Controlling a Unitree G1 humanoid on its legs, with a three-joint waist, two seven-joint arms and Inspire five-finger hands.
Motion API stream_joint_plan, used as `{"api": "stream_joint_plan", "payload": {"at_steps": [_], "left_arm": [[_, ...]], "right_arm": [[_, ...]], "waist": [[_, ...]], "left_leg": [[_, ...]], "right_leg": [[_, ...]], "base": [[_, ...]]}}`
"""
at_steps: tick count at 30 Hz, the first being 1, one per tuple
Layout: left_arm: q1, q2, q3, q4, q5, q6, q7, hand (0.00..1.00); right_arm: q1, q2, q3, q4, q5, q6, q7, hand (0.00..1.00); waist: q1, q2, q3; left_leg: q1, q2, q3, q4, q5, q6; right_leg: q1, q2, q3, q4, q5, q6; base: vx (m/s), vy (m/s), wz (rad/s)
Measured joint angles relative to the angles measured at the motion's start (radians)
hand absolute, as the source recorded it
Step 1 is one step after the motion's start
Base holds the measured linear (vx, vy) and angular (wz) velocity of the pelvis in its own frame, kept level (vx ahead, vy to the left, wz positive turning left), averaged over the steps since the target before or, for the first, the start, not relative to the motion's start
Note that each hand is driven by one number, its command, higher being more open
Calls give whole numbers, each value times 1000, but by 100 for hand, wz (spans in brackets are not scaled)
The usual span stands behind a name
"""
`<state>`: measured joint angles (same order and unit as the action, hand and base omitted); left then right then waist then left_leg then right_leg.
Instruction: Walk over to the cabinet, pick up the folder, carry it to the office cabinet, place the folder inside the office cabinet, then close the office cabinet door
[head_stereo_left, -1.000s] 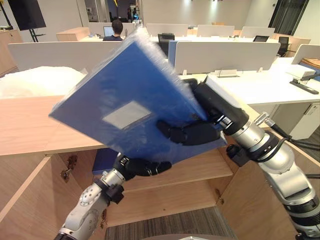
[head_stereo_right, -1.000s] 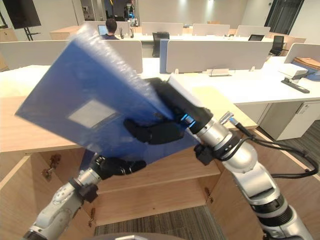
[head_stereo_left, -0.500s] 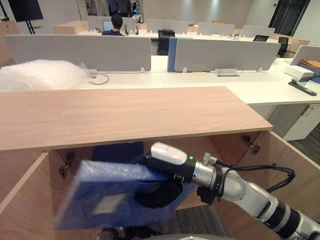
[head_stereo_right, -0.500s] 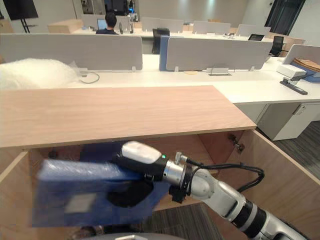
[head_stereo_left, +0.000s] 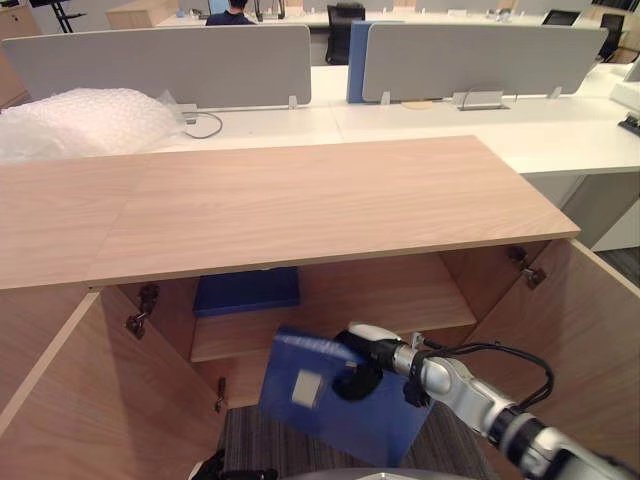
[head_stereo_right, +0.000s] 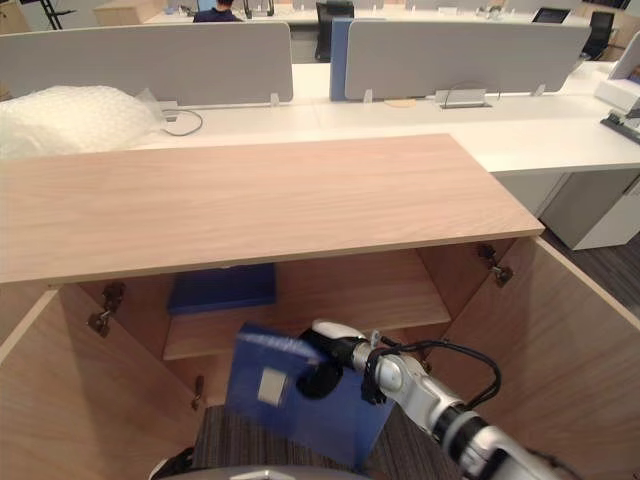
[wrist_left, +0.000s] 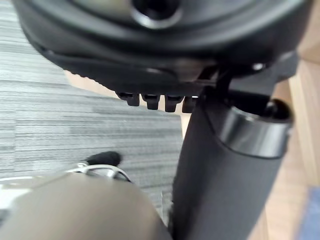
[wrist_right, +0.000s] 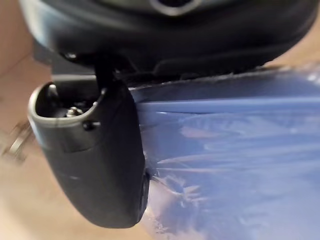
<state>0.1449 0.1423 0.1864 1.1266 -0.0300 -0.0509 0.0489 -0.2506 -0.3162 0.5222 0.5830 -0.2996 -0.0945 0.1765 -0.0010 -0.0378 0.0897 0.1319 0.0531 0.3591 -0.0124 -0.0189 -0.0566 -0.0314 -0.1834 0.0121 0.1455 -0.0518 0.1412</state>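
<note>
Right hand (head_stereo_left: 355, 378) was clamped on the blue folder (head_stereo_left: 330, 425), tilted before the open office cabinet (head_stereo_left: 300, 205) (below its shelf (head_stereo_left: 400, 300)); swung carelessly, its corner could catch the shelf edge and slip

Right arm stretched forward and low, right hand (head_stereo_left: 354, 379) fingers clamping the folder (head_stereo_left: 385, 420); left hand (wrist_left: 165, 55) hangs lower-left of it.

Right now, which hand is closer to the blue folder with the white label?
Right. The right hand grips the blue folder; the left hand hangs lower, apart from it.
</note>
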Motion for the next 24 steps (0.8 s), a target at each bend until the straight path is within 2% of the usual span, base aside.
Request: {"api": "stream_joint_plan", "payload": {"at_steps": [1, 2, 3, 5, 6, 7, 8, 9, 10, 12, 13, 15, 18, 23, 24], "left_arm": [[6, -19, 53, 1, -8, 9, 21, 100], [6, -30, 81, 1, -23, 16, 35, 100], [6, -37, 102, 1, -33, 19, 41, 100], [6, -59, 155, 0, -49, 22, 67, 100], [6, -64, 169, -5, -49, 22, 75, 100], [2, -72, 185, -9, -49, 22, 78, 100], [-4, -84, 198, -34, -51, 21, 86, 100], [-12, -106, 206, -65, -68, 20, 98, 100], [-16, -115, 206, -82, -74, 19, 103, 100], [-46, -129, 184, -126, -98, 16, 113, 100], [-55, -131, 179, -135, -99, 15, 114, 100], [-64, -134, 174, -181, -125, 12, 114, 100], [-77, -142, 194, -211, -138, 7, 115, 100], [-98, -162, 246, -259, -138, -2, 97, 100], [-102, -170, 263, -270, -139, -2, 96, 100]], "right_arm": [[-3, 90, -148, 102, 48, 41, -63, 0], [-15, 140, -237, 161, 123, 72, -118, 0], [-21, 162, -290, 186, 175, 86, -153, 0], [-35, 196, -395, 222, 415, 101, -270, 0], [-42, 210, -431, 223, 517, 99, -299, 0], [-49, 225, -448, 223, 609, 91, -319, 0], [-61, 247, -494, 205, 746, 75, -347, 0], [-66, 264, -524, 160, 883, 48, -364, 0], [-70, 272, -536, 133, 934, 35, -374, 0], [-94, 305, -603, -10, 1111, -35, -412, 0], [-104, 311, -617, -44, 1136, -57, -420, 0], [-174, 314, -644, -139, 1174, -110, -457, 0], [-229, 307, -662, -239, 1174, -154, -483, 0], [-286, 301, -698, -299, 1172, -164, -504, 0], [-294, 299, -706, -305, 1172, -164, -514, 0]], "waist": [[2, 6, 4], [10, 11, 7], [16, 14, 9], [33, 24, 16], [37, 25, 24], [39, 26, 40], [40, 38, 73], [45, 60, 102], [47, 70, 116], [47, 105, 177], [47, 112, 185], [48, 115, 222], [49, 123, 254], [51, 128, 277], [52, 128, 284]], "left_leg": [[-16, 1, -12, 0, 3, -1], [-26, 3, -14, 1, 5, -1], [-31, 4, -14, 1, 6, 0], [-42, 13, -19, 4, 7, 2], [-48, 19, -24, 18, 7, 2], [-49, 26, -34, 35, 2, 2], [-73, 53, -47, 114, -39, -1], [-124, 93, -51, 229, -93, -7], [-151, 111, -56, 283, -114, -8], [-282, 162, -100, 504, -198, -5], [-318, 167, -113, 553, -220, -5], [-444, 170, -134, 729, -299, -4], [-561, 172, -153, 901, -373, -2], [-709, 177, -142, 1097, -453, 9], [-742, 180, -135, 1138, -468, 19]], "right_leg": [[1, 0, -12, -26, 15, -1], [3, 2, -16, -45, 26, -2], [5, 3, -17, -58, 33, -1], [22, 12, -27, -102, 60, -3], [24, 15, -31, -106, 65, -7], [31, 18, -34, -104, 67, -8], [37, 30, -38, -86, 68, -9], [16, 48, -41, -41, 62, -18], [-3, 53, -44, -8, 51, -25], [-131, 61, -57, 229, -59, -35], [-171, 60, -59, 295, -89, -36], [-322, 33, -50, 526, -197, -34], [-458, 6, -19, 723, -278, -28], [-634, -15, 47, 924, -342, -2], [-675, -16, 65, 964, -354, 6]], "base": [[20, 12, 16], [31, 11, 12], [47, 12, 5], [56, 7, 2], [43, -10, -1], [23, -44, -4], [-28, -84, -7], [-59, -77, -9], [-134, -64, -5], [-192, -36, 15], [-223, -37, 28], [-259, -20, 17], [-192, 15, 2], [-83, 70, -8], [31, 128, -17]]}}
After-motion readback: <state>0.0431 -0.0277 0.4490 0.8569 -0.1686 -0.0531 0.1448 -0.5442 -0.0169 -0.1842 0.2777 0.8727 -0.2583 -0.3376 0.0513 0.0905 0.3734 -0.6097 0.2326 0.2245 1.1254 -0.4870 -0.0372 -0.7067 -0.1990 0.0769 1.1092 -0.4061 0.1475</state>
